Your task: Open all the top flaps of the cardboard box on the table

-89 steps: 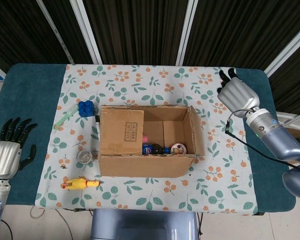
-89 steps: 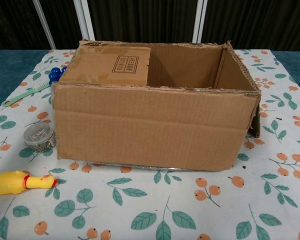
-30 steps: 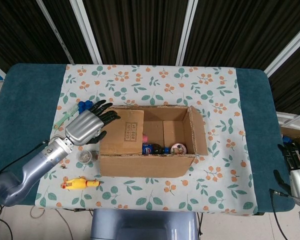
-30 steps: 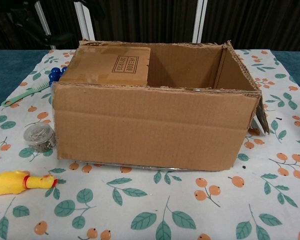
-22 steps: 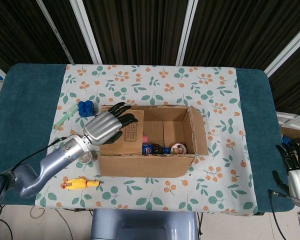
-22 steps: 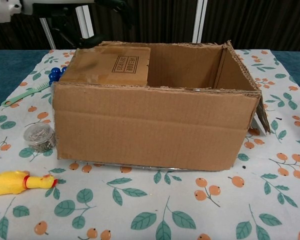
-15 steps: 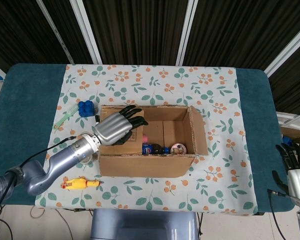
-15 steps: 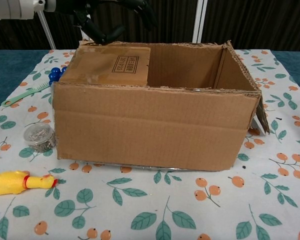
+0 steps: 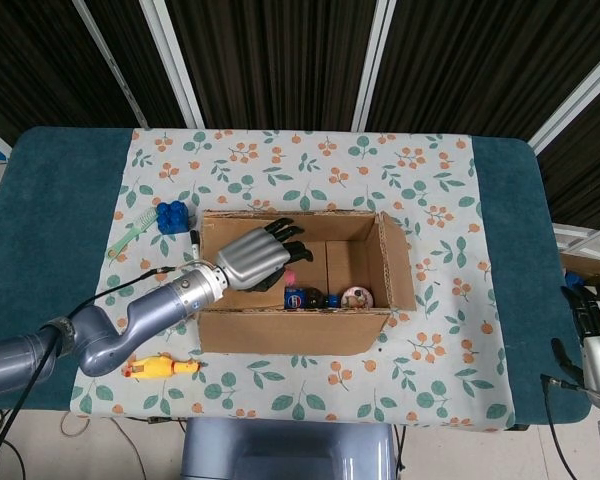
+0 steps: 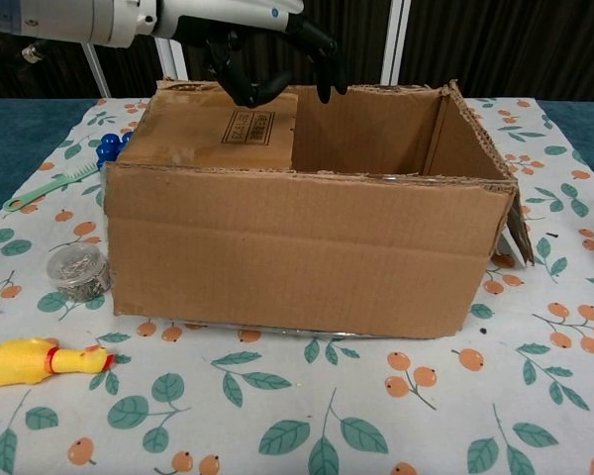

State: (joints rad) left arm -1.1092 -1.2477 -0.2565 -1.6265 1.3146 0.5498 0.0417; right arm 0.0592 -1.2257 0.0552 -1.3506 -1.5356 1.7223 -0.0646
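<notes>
The left hand [image 9: 252, 259] hovers over the cardboard box's [image 9: 298, 335] folded-in left flap [image 10: 213, 133], fingers [image 10: 322, 47] spread and empty; the right hand [image 9: 598, 340], fingers apart, waits off the table edge.

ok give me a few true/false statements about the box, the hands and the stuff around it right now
1. The left hand is over the box's folded-in left flap. True.
2. The right hand is gripping the box's right flap. False: it is off by the table's right edge, away from the cardboard box.
3. The yellow rubber chicken lies inside the box. False: it lies on the tablecloth, outside the box's front left corner.
4. The blue block sits outside the box, beside the green brush. True.
5. All top flaps are open. False: the left flap lies flat across the opening.
</notes>
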